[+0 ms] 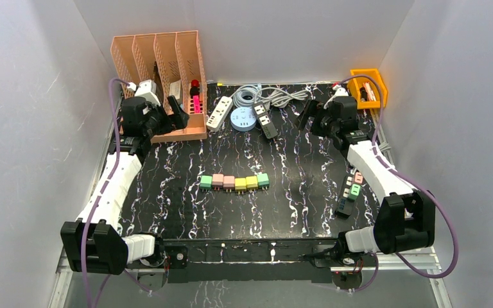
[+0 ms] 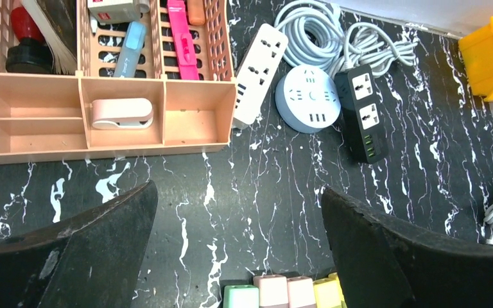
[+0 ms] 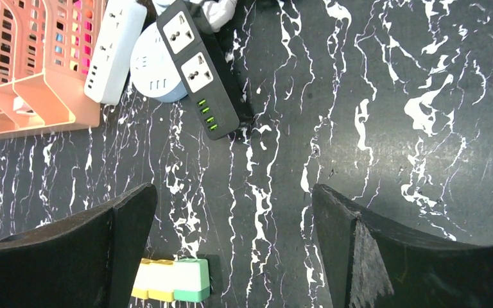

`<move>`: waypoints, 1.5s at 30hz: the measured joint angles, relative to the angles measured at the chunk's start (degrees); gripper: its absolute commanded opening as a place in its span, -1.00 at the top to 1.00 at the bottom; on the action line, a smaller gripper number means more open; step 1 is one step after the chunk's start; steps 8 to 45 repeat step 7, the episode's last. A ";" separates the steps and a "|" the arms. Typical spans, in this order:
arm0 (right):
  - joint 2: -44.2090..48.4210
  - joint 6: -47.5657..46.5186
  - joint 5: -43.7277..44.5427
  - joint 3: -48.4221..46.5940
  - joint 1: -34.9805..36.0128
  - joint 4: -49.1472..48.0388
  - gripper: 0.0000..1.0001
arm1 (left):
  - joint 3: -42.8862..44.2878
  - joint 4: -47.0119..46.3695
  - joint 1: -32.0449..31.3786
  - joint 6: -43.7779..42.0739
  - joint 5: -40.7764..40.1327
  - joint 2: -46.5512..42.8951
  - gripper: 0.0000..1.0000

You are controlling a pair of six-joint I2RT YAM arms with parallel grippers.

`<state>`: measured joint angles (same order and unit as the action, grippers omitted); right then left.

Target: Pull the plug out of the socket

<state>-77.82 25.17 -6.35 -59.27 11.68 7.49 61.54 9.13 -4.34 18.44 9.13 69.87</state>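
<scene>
Both the left fingers [image 2: 96, 250] and the right fingers [image 3: 83, 250] gape wide, holding nothing, near the bench's [image 1: 282, 212] far corners. The coloured plugs [image 1: 234, 182], seemingly untouched, lie midway between its side edges.

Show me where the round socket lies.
Top view: the round socket lies far centre on the table, between the white strip and the black strip.

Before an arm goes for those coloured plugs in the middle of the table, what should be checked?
1. Left gripper open, empty: ok.
2. Right gripper open, empty: ok.
3. Row of coloured plugs in plain view, nothing on top: ok.
4. A gripper lined up over the row: not ok, both hang near the far side of the table.
5. How firmly the plugs are seated: cannot tell.
</scene>
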 measured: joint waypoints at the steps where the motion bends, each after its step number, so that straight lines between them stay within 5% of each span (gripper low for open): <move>1: -0.02 0.17 -0.13 0.33 0.00 -0.07 -0.97 | 0.00 -0.37 0.00 0.13 0.04 0.07 -0.97; 45: -0.09 0.39 -0.92 1.20 0.00 -0.48 -0.97 | 0.00 -3.15 0.00 1.22 -0.09 0.48 -0.97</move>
